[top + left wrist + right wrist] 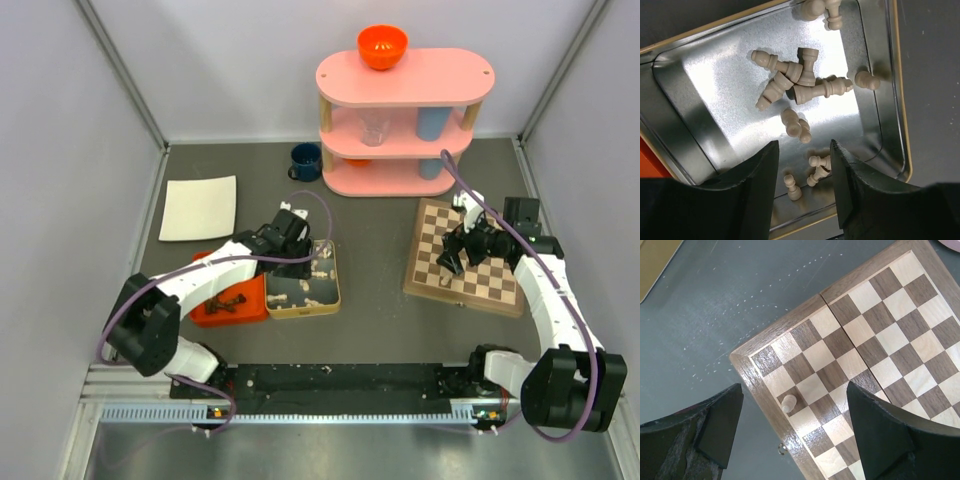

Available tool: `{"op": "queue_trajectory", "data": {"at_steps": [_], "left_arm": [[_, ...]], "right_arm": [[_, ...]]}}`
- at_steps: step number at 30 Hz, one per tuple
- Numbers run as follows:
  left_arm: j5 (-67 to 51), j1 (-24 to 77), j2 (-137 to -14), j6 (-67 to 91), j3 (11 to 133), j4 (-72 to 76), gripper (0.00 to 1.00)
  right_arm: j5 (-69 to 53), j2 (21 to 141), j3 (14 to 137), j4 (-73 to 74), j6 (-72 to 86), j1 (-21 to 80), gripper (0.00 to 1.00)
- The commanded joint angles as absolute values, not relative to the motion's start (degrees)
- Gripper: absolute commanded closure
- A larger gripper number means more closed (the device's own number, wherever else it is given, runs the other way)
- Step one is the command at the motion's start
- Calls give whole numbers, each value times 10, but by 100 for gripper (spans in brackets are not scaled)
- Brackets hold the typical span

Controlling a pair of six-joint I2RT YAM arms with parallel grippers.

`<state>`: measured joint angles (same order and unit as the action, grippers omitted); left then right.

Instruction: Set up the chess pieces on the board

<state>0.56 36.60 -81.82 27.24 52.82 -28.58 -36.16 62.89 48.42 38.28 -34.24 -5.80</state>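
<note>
The left gripper [804,150] stands half spread and empty over the tin [710,95], with cream pawns [817,169] lying between its jaws. We centre on one pawn only, then close squarely. The right gripper [795,390], wide open and empty, hangs over the board [880,325], the standing pawn [788,403] just beneath it. We find no legible markings
</note>
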Motion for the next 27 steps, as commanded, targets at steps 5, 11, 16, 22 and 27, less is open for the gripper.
{"op": "queue_trajectory", "data": {"at_steps": [5,11,16,22,27], "left_arm": [[58,380,-877,279,577,-294,52],[76,381,-909,272,590,-299,58],[80,381,-919,269,591,-299,61],[81,382,-921,267,592,-301,69],[78,383,-918,263,592,-304,74]], "right_arm": [[-382,623,486,362,-337,-62,16],[-382,625,485,362,-338,-62,16],[-382,628,485,362,-338,-62,16],[-382,628,484,362,-339,-62,16],[-381,628,483,362,-340,-62,16]]}}
